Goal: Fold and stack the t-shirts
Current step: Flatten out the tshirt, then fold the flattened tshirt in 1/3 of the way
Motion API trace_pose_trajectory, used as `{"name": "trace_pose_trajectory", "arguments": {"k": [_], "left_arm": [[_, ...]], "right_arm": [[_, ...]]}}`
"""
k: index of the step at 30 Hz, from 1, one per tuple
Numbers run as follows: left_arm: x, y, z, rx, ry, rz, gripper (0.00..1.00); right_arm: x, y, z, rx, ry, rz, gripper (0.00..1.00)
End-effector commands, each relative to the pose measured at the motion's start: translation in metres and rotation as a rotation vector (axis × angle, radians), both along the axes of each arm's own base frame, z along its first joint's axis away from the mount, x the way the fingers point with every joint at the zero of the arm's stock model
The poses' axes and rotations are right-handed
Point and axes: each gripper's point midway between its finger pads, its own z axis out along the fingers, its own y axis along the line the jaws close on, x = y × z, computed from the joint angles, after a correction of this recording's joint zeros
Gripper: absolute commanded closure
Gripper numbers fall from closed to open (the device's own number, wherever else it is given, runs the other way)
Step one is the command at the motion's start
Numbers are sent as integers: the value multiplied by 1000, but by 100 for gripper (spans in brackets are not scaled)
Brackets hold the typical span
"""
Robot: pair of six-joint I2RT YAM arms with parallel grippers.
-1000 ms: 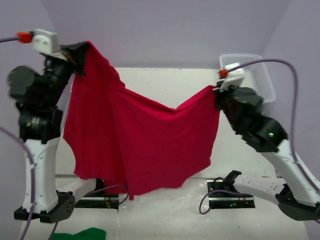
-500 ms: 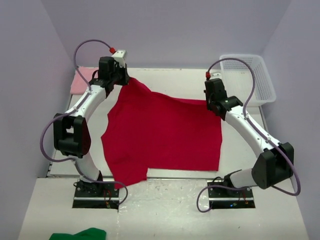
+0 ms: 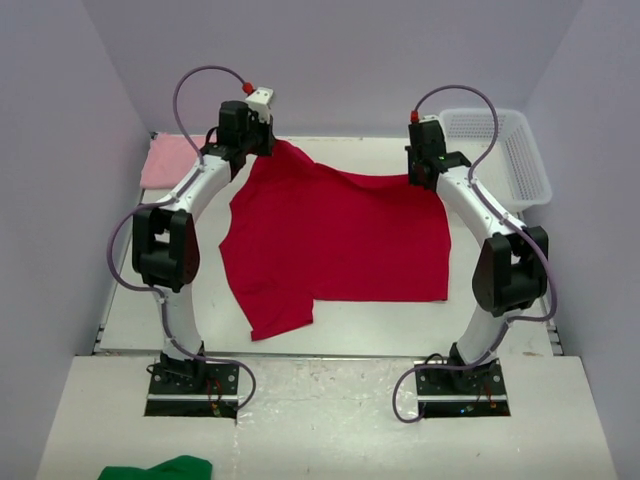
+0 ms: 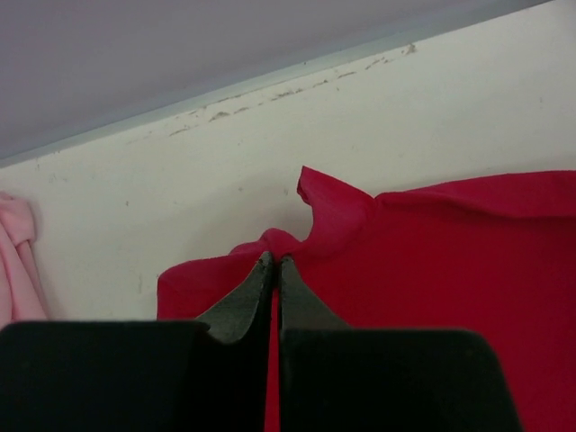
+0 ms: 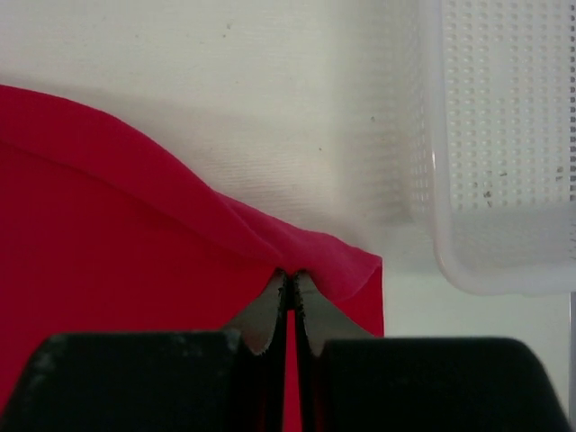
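The red t-shirt [image 3: 335, 240] lies with only its near part on the table, one sleeve trailing toward the near left. My left gripper [image 3: 270, 148] is shut on its far left corner, where cloth bunches at the tips [image 4: 274, 258]. On the far right corner my right gripper [image 3: 422, 180] is shut too, pinching a fold of the red t-shirt [image 5: 135, 243] between its tips [image 5: 291, 274]. A pale pink t-shirt [image 3: 165, 160] lies folded at the far left of the table, and its edge [image 4: 18, 261] shows in the left wrist view.
A white mesh basket [image 3: 520, 150] stands at the far right, its wall [image 5: 495, 135] close to my right gripper. A green cloth [image 3: 160, 468] lies off the table at the near left. The back wall runs just beyond both grippers.
Both arms have swung from holding the red shirt up in the air to reaching far across the table. The shirt has come down and its near part now lies on the table, the far edge still held up by both grippers.
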Motion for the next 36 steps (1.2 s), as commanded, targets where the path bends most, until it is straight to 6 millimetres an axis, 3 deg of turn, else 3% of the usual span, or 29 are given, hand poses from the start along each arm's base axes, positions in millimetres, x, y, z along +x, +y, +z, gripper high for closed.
{"name": "trace_pose_trajectory", "arguments": {"k": [1, 6, 18, 27, 32, 36], "left_arm": [[12, 1, 29, 25, -88, -5, 100], [3, 6, 30, 39, -87, 4, 100], [-34, 7, 7, 5, -34, 20, 100], [-67, 4, 20, -8, -26, 88, 100], [-88, -10, 10, 18, -3, 83, 100], [-95, -5, -2, 18, 22, 129, 100]], "right_arm": [[23, -11, 25, 15, -70, -24, 100], [43, -36, 28, 12, -79, -76, 100], [74, -46, -3, 34, 9, -93, 100], [73, -58, -23, 18, 79, -152, 100], [66, -66, -24, 17, 84, -204, 100], [59, -67, -30, 15, 111, -215, 100]]}}
